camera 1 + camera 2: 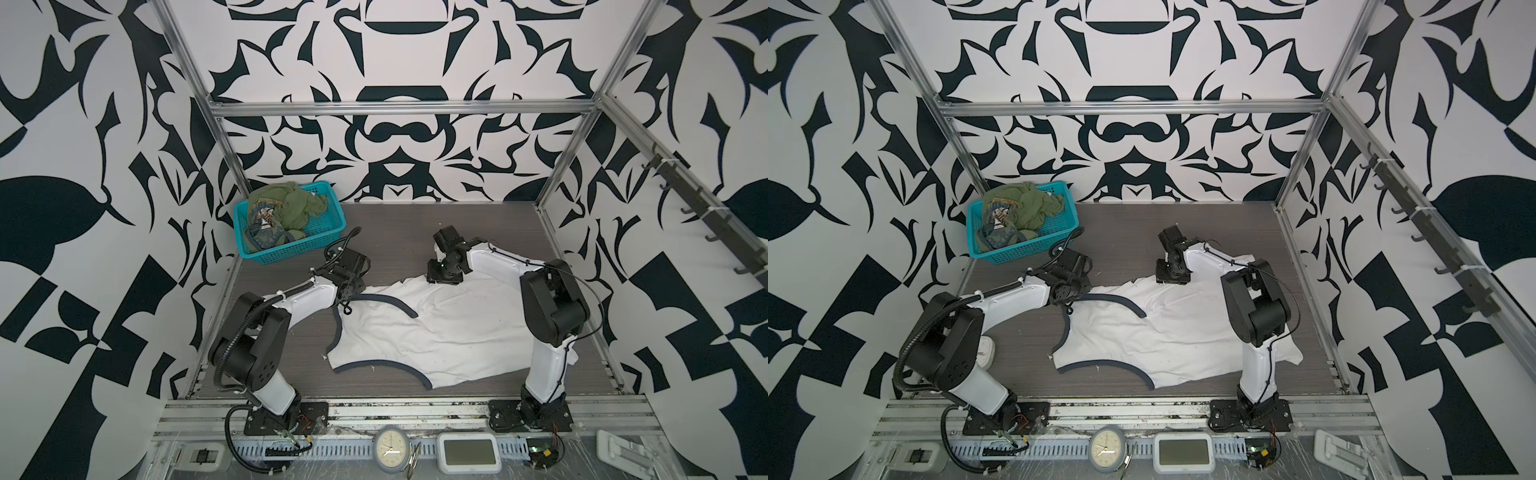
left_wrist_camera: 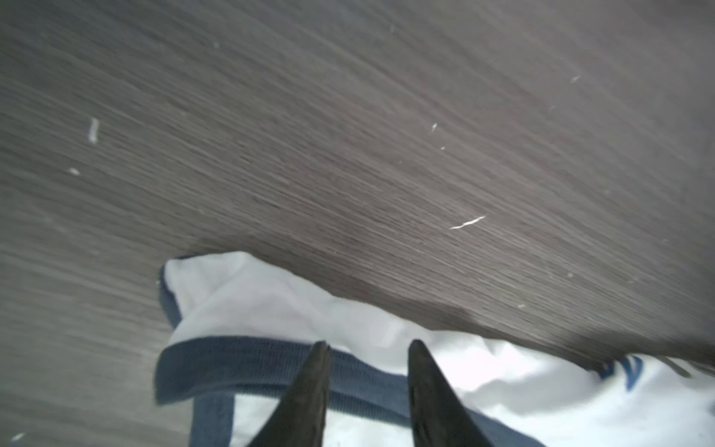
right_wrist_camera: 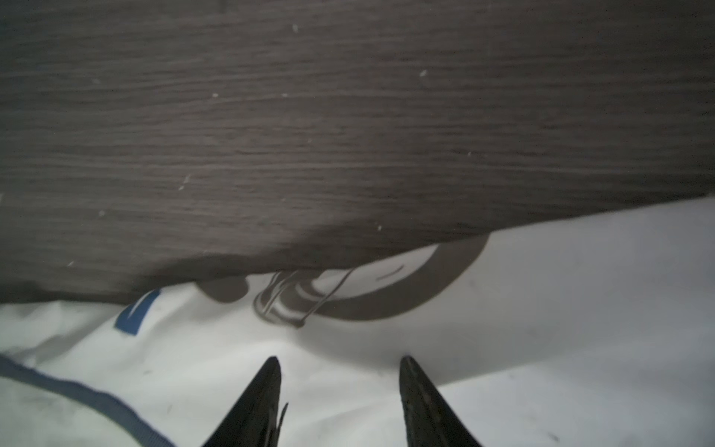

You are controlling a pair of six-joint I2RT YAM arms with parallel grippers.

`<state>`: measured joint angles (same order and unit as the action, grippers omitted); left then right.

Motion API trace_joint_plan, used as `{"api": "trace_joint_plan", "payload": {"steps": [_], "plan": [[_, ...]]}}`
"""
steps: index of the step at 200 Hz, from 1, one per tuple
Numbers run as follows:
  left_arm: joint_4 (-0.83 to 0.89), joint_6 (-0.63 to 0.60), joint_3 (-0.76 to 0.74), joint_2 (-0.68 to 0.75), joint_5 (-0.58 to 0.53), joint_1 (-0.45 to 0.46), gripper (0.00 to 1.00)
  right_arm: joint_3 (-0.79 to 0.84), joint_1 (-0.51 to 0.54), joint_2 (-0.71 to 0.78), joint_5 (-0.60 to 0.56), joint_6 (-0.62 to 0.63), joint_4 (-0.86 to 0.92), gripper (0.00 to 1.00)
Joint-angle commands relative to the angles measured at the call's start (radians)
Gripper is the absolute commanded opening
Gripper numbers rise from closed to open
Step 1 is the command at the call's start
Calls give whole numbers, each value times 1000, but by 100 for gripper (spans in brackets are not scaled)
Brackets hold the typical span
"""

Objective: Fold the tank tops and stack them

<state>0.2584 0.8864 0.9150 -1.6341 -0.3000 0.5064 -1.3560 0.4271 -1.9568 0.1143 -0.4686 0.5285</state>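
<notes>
Left fingers [image 2: 305, 394] are parted a little with nothing between them, right over the navy trim [image 2: 247, 360] at what looks like a strap end. Right fingers [image 3: 255, 402] are wider, also empty, above the cloth near the badge print [image 3: 387, 305]. The white tank top [image 1: 449, 332] lies spread on the bench [image 1: 395, 241]. It's light and floppy, so I'd pinch trim or hem. The olive tank top [image 1: 286, 208] is wadded in the basket [image 1: 291, 249]. Wrist views are blurry, and the right arm covers part of the white one.
</notes>
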Motion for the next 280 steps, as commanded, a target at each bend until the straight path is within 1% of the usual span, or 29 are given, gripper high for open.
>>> {"api": "trace_joint_plan", "payload": {"steps": [1,30,61,92,124,152,185,214,231,247,265,280], "plan": [[-30,19,-35,-26,3,-28,33,-34,-46,-29,33,-31,-19,51],[-87,30,-119,-21,-12,-97,30,5,-94,-44,-5,-54,-11,51],[-140,10,-168,-55,-7,-160,27,51,-108,-18,-21,-59,-13,51],[-168,0,-180,-76,4,-217,26,75,-112,10,-56,-54,-14,52],[-169,-5,-145,-89,9,-267,26,51,-136,-29,-60,-57,-26,52],[-169,-3,-102,-101,5,-296,26,-15,-154,-84,-52,-58,-50,52],[-157,-10,-35,-115,-2,-315,26,-148,-151,-172,11,-47,-62,52],[-110,-26,21,-96,-44,-317,29,-272,-149,-214,9,-42,-13,53],[-81,-30,40,-67,-56,-318,31,-290,-149,-175,7,-32,3,54],[-31,-33,59,-28,-57,-318,34,-285,-150,-100,-3,-18,51,57],[67,-48,95,24,-46,-301,41,-222,-149,13,-20,-11,76,60],[136,-64,112,77,-28,-264,47,-130,-150,109,-37,-6,91,60]]}}
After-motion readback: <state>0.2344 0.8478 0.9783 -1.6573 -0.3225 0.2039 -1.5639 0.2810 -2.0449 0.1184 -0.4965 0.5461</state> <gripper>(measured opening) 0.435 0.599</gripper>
